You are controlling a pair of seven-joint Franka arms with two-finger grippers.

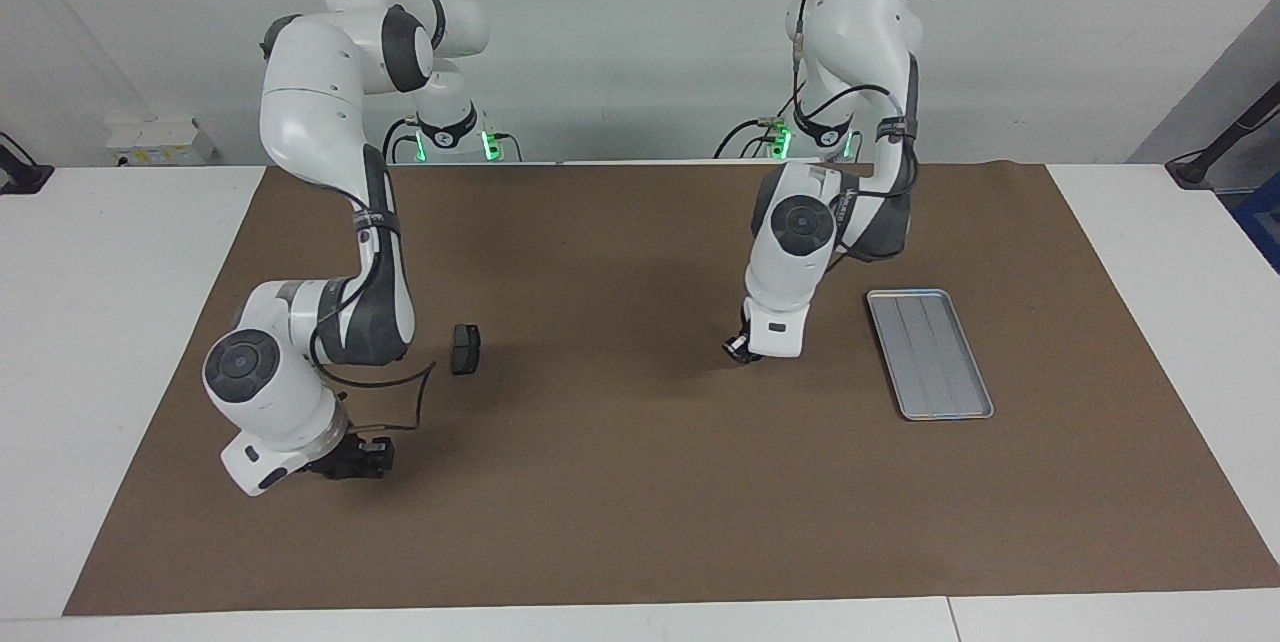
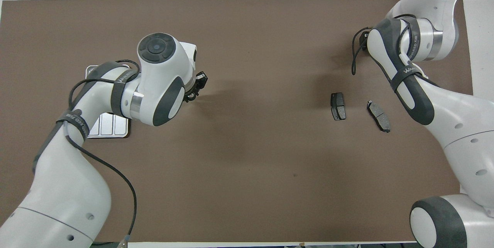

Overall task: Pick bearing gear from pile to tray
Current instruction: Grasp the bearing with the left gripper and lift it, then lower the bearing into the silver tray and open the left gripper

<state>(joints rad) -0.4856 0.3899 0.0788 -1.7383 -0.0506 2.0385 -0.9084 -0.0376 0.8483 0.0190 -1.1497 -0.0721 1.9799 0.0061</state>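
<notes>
Tray (image 1: 930,354) lay empty at three o'clock from my left claw (image 1: 738,350), which hung low, probably to carry a bearing over. I couldn't tell either claw's grip. Right claw (image 1: 352,457) hovered at seven o'clock from a brake pad (image 1: 465,349).

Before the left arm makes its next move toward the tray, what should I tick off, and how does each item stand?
1. Part held in the left gripper: cannot tell; whatever sits at its tip is too small to read.
2. Left gripper over the tray: not ok; it hangs over the brown mat beside the tray.
3. Tray free to receive: ok; no part shows on its grooved floor.
4. Brake pads out of the way: ok; both lie toward the right arm's end.
5. Right gripper away from the tray: ok; it is low over the mat at its own end.
</notes>
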